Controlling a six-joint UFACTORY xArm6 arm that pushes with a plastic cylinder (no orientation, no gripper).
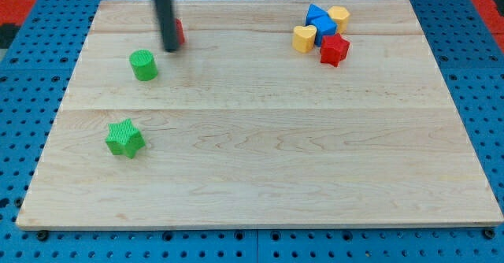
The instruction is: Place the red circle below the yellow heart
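Observation:
The red circle sits near the view's top left, mostly hidden behind my rod; only its right edge shows. My tip rests on the board touching or just in front of the red circle's left side. The yellow heart lies at the view's top right, far to the right of the red circle. It is part of a tight cluster with other blocks.
Beside the yellow heart are a blue block, a yellow hexagon-like block and a red star. A green cylinder lies below-left of my tip. A green star lies at the view's left. The wooden board sits on a blue pegboard.

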